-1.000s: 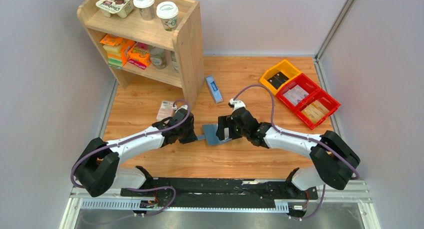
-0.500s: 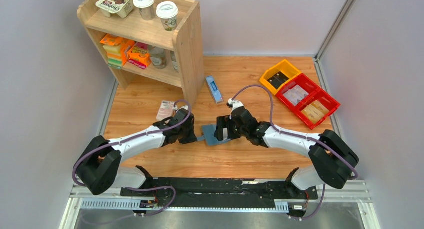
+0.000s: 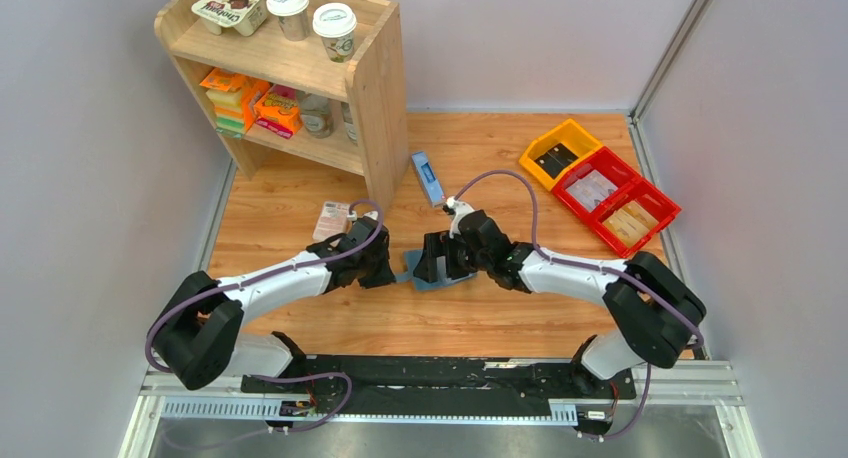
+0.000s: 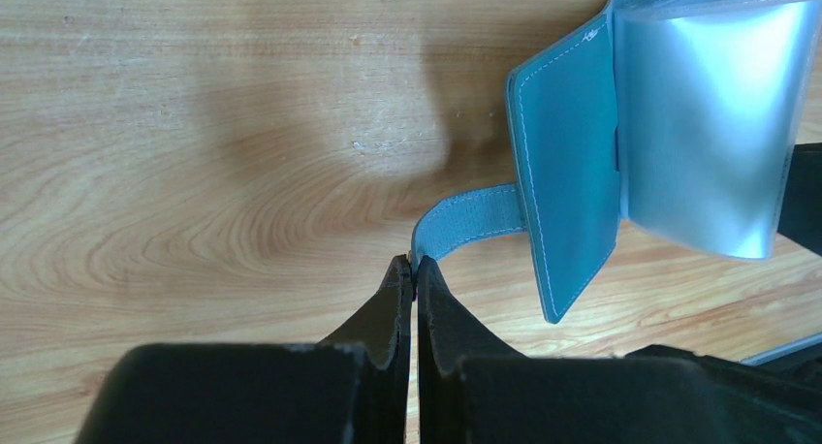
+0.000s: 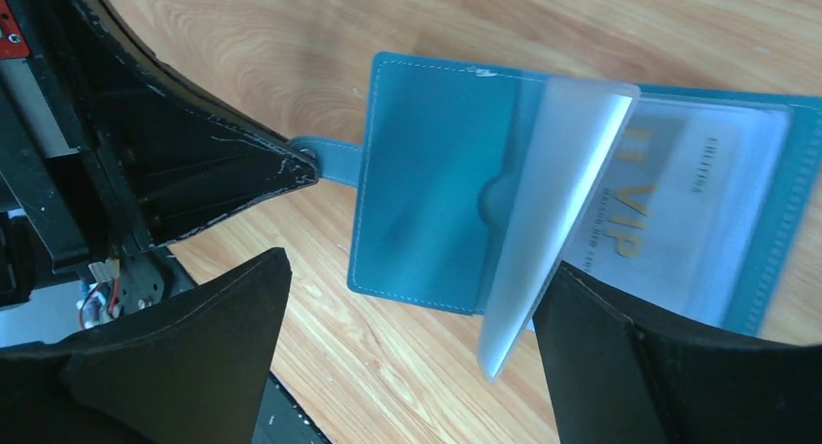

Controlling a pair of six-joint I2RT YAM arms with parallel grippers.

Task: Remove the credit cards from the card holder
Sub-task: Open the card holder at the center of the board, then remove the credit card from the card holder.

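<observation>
Seen from above, the teal card holder (image 3: 428,283) lies open on the wooden table (image 3: 300,218) between the two arms, with the left gripper (image 3: 396,272) at its left edge and the right gripper (image 3: 436,260) over it. The left wrist camera shows the left gripper's fingers pressed together on the end of the holder's closure tab (image 4: 475,221), while a clear plastic sleeve (image 4: 712,124) stands up from the open cover. In the right wrist view, the right gripper's fingers are spread wide, one left of the open holder and the other over its middle at the plastic sleeve (a card (image 5: 679,206) printed "VIP" sits in a pocket).
</observation>
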